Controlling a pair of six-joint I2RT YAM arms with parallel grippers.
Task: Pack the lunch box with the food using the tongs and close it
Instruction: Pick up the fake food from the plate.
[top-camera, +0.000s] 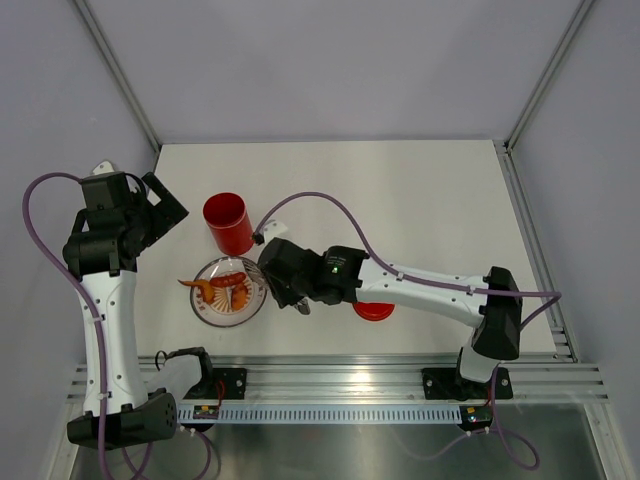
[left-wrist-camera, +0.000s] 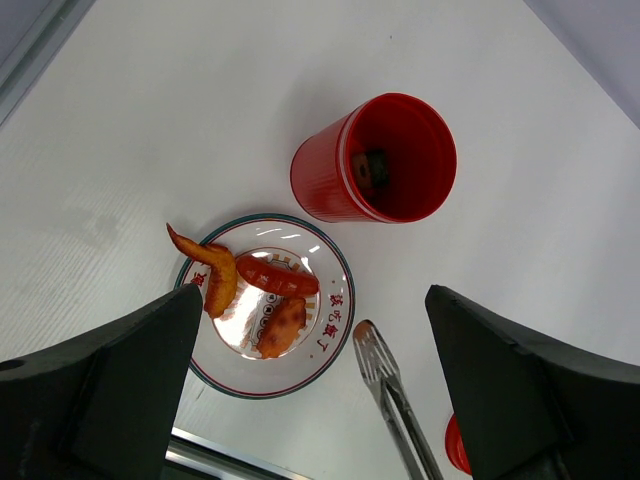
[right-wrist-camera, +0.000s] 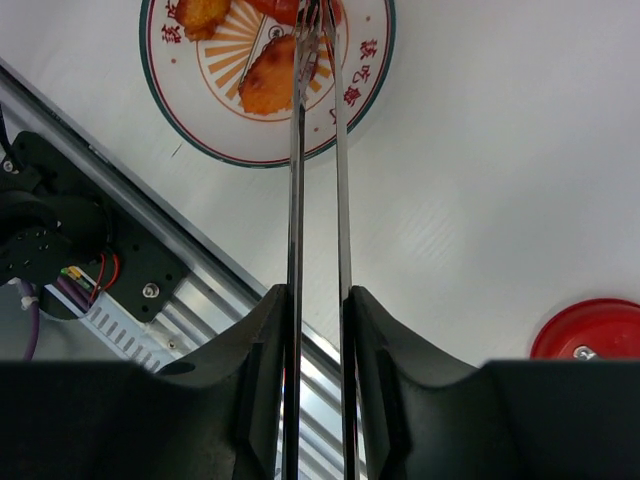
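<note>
The long silver metal tongs (right-wrist-camera: 318, 150) sit clamped between the right fingers (right-wrist-camera: 262, 380), tips over three toy food pieces (left-wrist-camera: 277, 275); left fingers (left-wrist-camera: 110, 390) gape, released.

**Item count by kind**

Food pieces: four were counted. Three were recorded on the plate (left-wrist-camera: 232, 366): one red sausage (left-wrist-camera: 278, 278), one orange shrimp-like piece (left-wrist-camera: 215, 275) and one orange-brown fried-looking piece (left-wrist-camera: 283, 328). One small dark piece (left-wrist-camera: 375, 168) was noted inside the lunch box (left-wrist-camera: 322, 188); its kind could not be told.

Lunch box: one, red. Lid (right-wrist-camera: 590, 335): one, red. Plate: one, patterned. Tongs (left-wrist-camera: 385, 385): one pair, silver.

Robot arms: two were counted, left arm (top-camera: 110, 300) and right arm (top-camera: 425, 287).
</note>
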